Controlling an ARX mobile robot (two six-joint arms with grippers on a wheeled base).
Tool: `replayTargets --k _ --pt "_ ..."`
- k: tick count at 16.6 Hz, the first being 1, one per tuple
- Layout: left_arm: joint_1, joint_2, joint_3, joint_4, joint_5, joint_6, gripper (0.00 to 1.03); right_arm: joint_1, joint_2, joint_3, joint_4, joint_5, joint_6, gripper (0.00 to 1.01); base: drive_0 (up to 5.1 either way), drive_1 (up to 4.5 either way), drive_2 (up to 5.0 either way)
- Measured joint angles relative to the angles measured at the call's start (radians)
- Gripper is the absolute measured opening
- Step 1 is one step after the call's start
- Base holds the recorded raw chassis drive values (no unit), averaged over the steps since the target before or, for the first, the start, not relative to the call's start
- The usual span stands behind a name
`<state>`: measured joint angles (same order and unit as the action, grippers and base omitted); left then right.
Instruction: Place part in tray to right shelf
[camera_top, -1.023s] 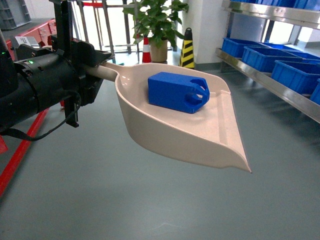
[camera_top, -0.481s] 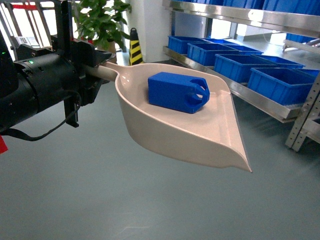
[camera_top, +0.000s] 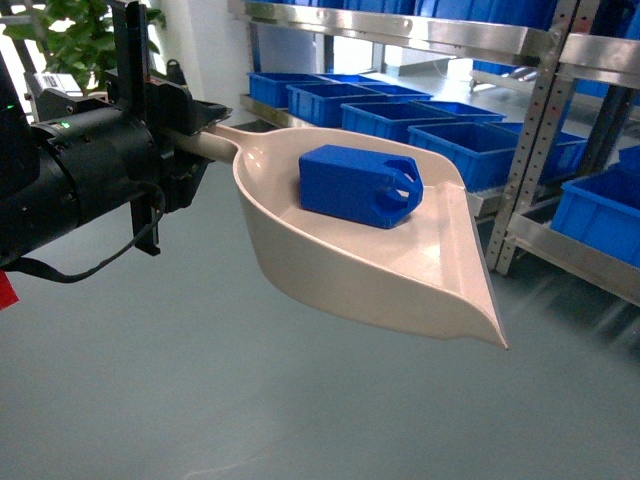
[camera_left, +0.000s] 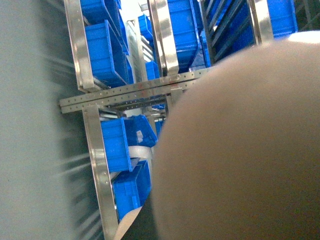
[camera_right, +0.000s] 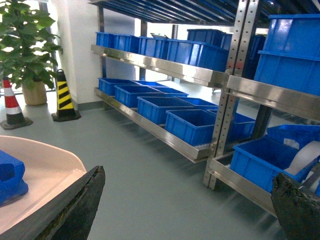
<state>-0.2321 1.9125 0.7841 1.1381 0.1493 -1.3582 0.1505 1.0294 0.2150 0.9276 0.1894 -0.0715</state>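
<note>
Part (camera_top: 358, 184) — lying in tray (camera_top: 400, 280), rounded end toward its front lip; left pincer (camera_top: 185, 140) clamped on the handle, right pincer (camera_right: 190, 210) apart and empty — right shelf (camera_top: 590, 262) lies beyond the lip, rightward.

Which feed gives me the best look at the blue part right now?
The head view: the part lies whole in the tray, holes facing the front lip. The right wrist view catches only a corner of it at the left edge. The left wrist view shows none of it; the tray's blurred underside fills much of that picture's right side.
</note>
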Motion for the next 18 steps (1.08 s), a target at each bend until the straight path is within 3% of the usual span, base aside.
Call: replayTargets --k 18 --pt "0.0 0.0 0.0 0.001 0.0 0.0 0.13 0.0 0.0 0.0 0.0 0.0 0.0 0.98 -1.5 -1.54 -1.5"
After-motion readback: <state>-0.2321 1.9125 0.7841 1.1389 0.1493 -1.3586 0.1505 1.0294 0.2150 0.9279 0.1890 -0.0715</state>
